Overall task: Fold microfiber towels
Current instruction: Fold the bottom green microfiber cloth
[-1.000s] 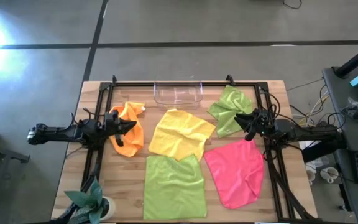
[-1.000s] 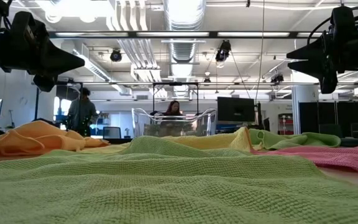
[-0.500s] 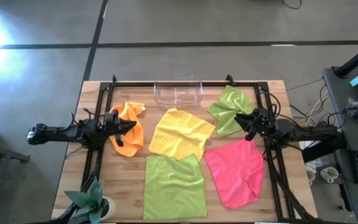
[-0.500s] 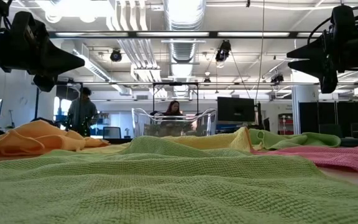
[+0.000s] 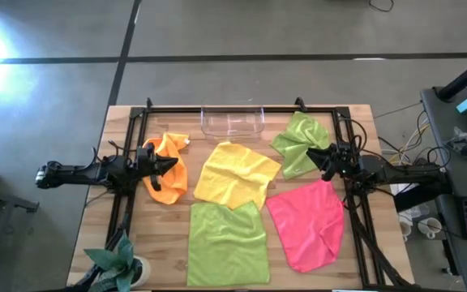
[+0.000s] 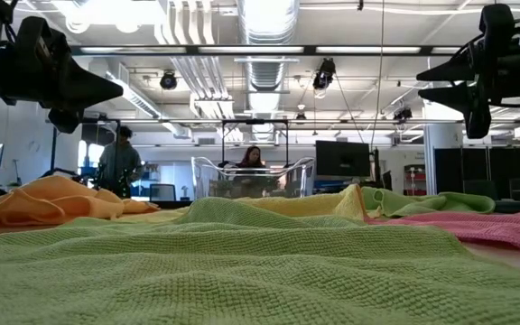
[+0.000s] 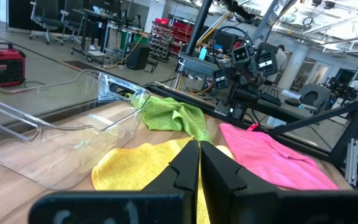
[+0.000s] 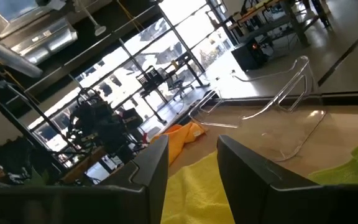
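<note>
High view: 5 microfiber towels [image 5: 235, 180] lie rumpled, unfolded.

Table [image 5: 120, 122]: pale wood planks, matt, visible grain.
Frame [image 5: 242, 109] on table: black metal bars.
Tray [image 7: 55, 146]: clear glossy plastic, smooth.
Towels, e.g. green towel [image 6: 242, 271]: soft cloth, matt, coarse knobbly weave.
Gripper fingers [image 7: 219, 171]: dark matt plastic.

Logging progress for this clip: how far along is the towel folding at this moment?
Nothing looks folded. All five cloths lie loose: orange towel and far green towel crumpled, yellow towel, near green towel and pink towel spread out. Neither gripper holds anything: left gripper shut above the orange towel, right gripper open by the far green one. All the folding remains.
</note>
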